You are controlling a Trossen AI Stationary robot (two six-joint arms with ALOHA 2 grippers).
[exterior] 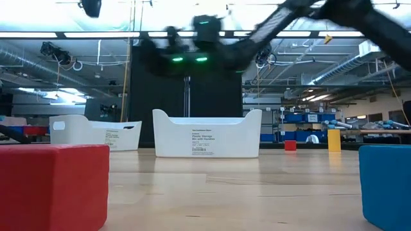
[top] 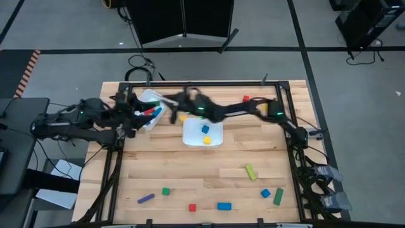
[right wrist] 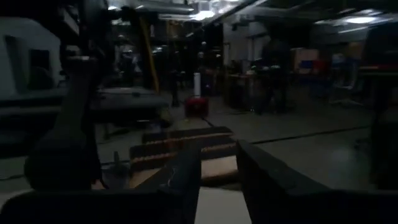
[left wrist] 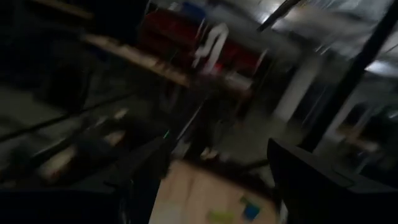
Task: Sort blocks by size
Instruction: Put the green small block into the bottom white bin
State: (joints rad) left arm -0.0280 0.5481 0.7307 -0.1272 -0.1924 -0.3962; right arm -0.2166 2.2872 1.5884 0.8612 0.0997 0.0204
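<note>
Two white trays stand at the far side: the left tray (top: 150,106) holds red and blue pieces, the middle tray (top: 202,133) holds a blue and a yellow cube. Loose blocks lie near the front edge: a purple bar (top: 146,198), a green cube (top: 166,190), a red cube (top: 192,207), a blue block (top: 223,206), a yellow-green bar (top: 251,171) and a green bar (top: 278,196). My left gripper (top: 135,114) is open and empty beside the left tray. My right gripper (top: 172,103) is raised between the trays, its fingers (right wrist: 186,174) a narrow gap apart with nothing between them.
A red cube (top: 246,99) lies at the far right, and a yellow piece (top: 183,118) lies by the middle tray. In the low view, a red block (exterior: 54,186) and a blue block (exterior: 385,186) stand close to the camera. Bare wood lies between the trays and the front row.
</note>
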